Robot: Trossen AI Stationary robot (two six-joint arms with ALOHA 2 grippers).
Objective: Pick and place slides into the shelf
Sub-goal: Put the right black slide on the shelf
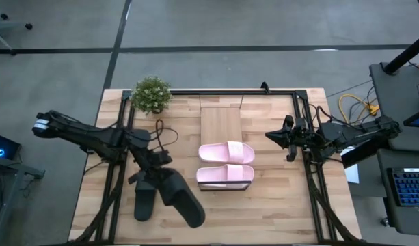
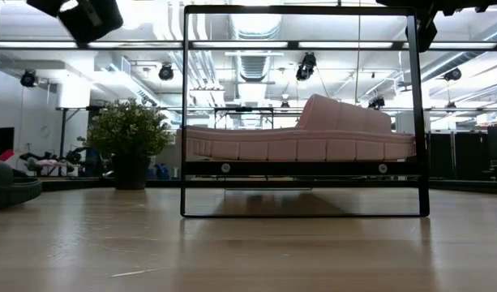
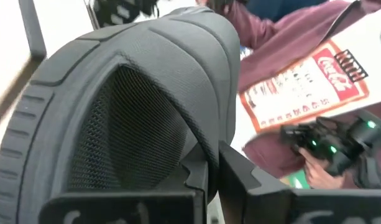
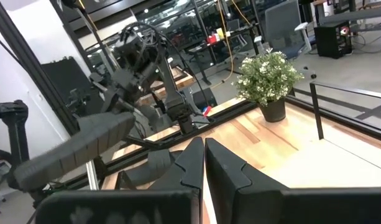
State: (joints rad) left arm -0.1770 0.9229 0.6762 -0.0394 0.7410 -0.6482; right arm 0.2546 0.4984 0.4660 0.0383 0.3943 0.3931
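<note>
High view first: you had the left gripper (image 1: 165, 179) closed on a black slide (image 1: 184, 199), which sat tilted over the left front part of the table (image 1: 277, 219). A second black slide (image 1: 143, 203) lay on the table just beside it. Two pink slides (image 1: 226, 164) rested side by side on the near half of the shelf (image 1: 221, 123), whose far half was bare. Your right gripper (image 1: 274, 135) waited to the right of the shelf, apart from everything. A potted plant (image 1: 152, 94) stood at the far left corner.

Low view: you could see one pink slide (image 2: 301, 138) lying level on the shelf inside its dark frame (image 2: 418, 113), with the plant (image 2: 128, 138) to its left.

Left wrist view: your fingers (image 3: 206, 180) pinched the held slide's strap (image 3: 159, 81). A person's hand (image 3: 327, 163) with a device showed beyond.

Right wrist view: your right fingers (image 4: 193, 162) were drawn almost together, holding nothing, and the lifted black slide (image 4: 78, 149) hung across the table.
</note>
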